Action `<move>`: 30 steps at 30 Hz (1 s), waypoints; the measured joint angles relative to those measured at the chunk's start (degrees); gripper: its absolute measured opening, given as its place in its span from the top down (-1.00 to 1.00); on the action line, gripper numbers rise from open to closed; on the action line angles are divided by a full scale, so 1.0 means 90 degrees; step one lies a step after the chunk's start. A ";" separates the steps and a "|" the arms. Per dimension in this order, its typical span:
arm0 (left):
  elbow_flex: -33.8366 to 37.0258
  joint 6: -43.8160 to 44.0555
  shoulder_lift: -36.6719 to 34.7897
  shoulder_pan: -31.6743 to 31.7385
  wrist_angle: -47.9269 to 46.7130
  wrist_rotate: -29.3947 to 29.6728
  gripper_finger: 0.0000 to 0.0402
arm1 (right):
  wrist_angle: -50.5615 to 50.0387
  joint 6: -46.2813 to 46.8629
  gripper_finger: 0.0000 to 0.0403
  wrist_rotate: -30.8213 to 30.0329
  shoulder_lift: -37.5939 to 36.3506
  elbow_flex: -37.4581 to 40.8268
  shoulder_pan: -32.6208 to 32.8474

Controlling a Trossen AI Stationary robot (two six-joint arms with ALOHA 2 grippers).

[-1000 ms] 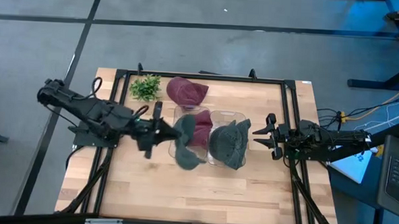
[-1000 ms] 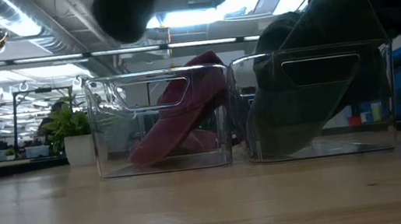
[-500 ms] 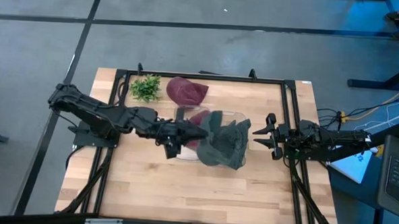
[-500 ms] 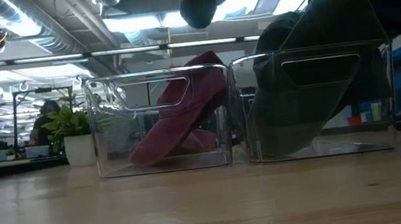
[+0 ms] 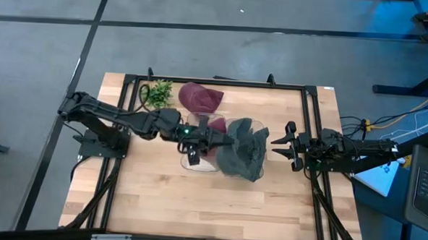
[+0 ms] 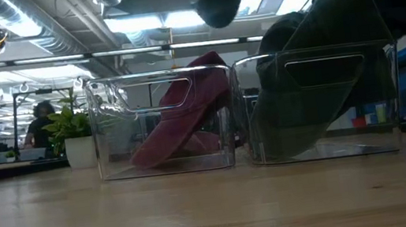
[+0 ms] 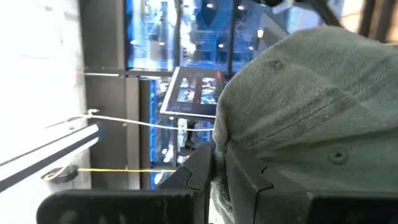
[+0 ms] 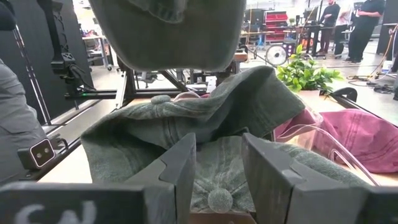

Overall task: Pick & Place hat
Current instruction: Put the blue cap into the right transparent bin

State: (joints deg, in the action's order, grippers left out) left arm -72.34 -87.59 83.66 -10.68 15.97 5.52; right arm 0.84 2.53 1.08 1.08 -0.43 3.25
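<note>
1. the left claw (image 5: 226, 141) reaches across the middle of the desk (image 5: 210, 199), its fingers pinched on the edge of a grey-green hat (image 5: 236, 132) held in the air; the left wrist view shows the fabric clamped between the dark fingers (image 7: 249, 180).
2. the held hat hangs just beyond the claw tip, above the right clear bin (image 6: 317, 101), where a second grey-green hat (image 5: 247, 159) already sits heaped over the rim.
3. just beside it, touching, the left clear bin (image 6: 160, 119) holds a maroon hat (image 6: 184, 120) leaning on its wall.
4. another maroon hat (image 5: 199, 98) lies on the desk toward the far edge, next to a small green plant (image 5: 156, 93).
5. the right claw (image 5: 279, 146) waits at the right side of the desk, fingers spread apart and holding nothing, pointed at the bins.
6. people (image 8: 360, 28) stand in the room behind.
</note>
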 joint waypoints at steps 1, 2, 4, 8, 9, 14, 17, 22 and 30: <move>0.0000 0.0032 0.0026 0.0081 0.0090 -0.0089 0.87 | 0.0000 0.0000 0.35 0.0000 0.0000 0.0000 0.0000; 0.0000 0.0064 0.0046 0.0162 0.0140 -0.0179 0.87 | 0.0002 0.0000 0.35 0.0000 0.0000 0.0000 0.0000; 0.0000 0.0163 0.0138 0.0324 0.0361 -0.0373 0.87 | 0.0000 0.0001 0.35 0.0000 0.0000 0.0000 0.0000; 0.0000 0.0336 0.0306 0.0634 0.0422 -0.0626 0.87 | 0.0001 0.0002 0.35 0.0001 0.0000 0.0000 0.0000; 0.0000 0.0337 0.0329 0.0709 0.0400 -0.0668 0.87 | 0.0002 0.0000 0.35 0.0000 0.0000 0.0000 0.0000; 0.0002 0.0749 0.0465 0.1002 0.0342 -0.0907 0.87 | 0.0000 0.0000 0.35 0.0000 0.0000 0.0000 0.0000; 0.0002 0.0989 0.0615 0.1111 0.0396 -0.1169 0.87 | 0.0000 0.0002 0.35 0.0001 0.0000 0.0000 0.0000; 0.0005 0.0940 0.0891 0.1249 0.0736 -0.1355 0.87 | 0.0000 -0.0001 0.35 0.0000 0.0000 0.0000 0.0000; 0.0005 0.1115 0.1162 0.1256 0.0931 -0.1538 0.87 | 0.0002 0.0001 0.35 0.0000 0.0002 0.0000 0.0000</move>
State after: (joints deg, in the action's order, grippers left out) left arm -72.29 -77.56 94.11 0.62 24.35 -8.33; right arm 0.86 2.54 1.08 1.10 -0.43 3.25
